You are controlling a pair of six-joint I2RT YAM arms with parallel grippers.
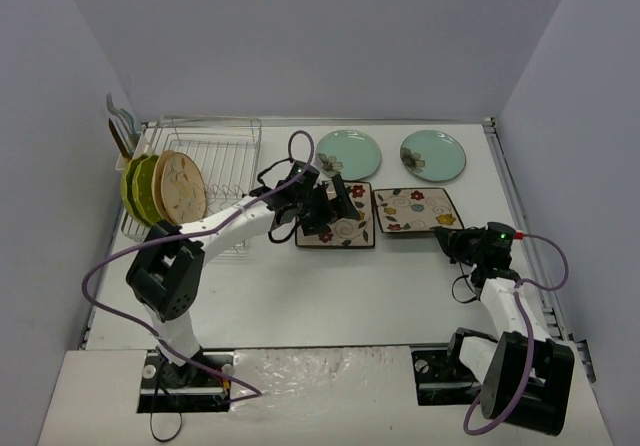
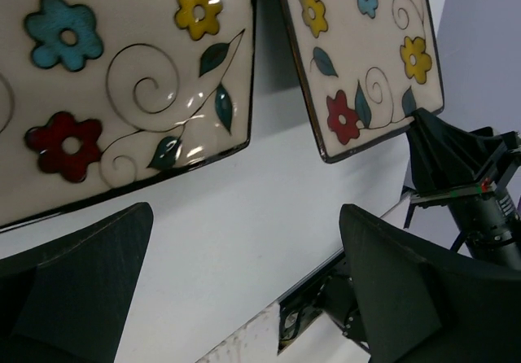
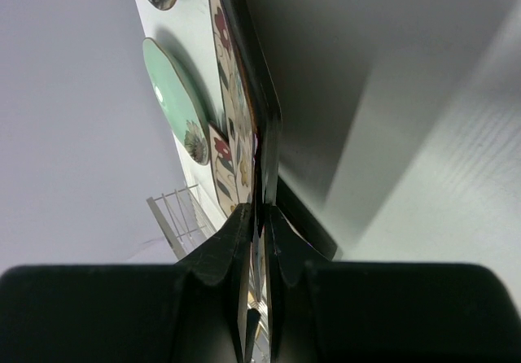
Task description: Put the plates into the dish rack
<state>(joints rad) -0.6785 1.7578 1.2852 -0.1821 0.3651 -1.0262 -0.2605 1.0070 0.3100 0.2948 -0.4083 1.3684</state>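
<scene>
Jaws of the left gripper (image 1: 335, 198) are standing wide apart, holding nothing, hovering over the left square plate (image 1: 345, 231), which is lying flat on the table (image 1: 330, 286). Left of that arm, at the far left, the dish rack (image 1: 215, 156) is carrying lime-green plates (image 1: 140, 188) and a cream plate (image 1: 182, 186) on edge. Moving right, the right square plate (image 1: 412, 209) is lying just beside its twin, and the right gripper (image 3: 262, 216) is pinching its near right rim, jaws clamped on the thin edge. Two teal plates (image 1: 348, 154) are waiting flat along the far side.

Judging from this, the risk is sitting in that narrow pinch: lifted by one edge, the glazed plate may be swinging or sliding out. The left arm is also lying across the way to the rack, so a carry could be clipping it.

The table is looking smooth and white, and plain pale grey walls (image 1: 300, 36) are closing it in on three sides
</scene>
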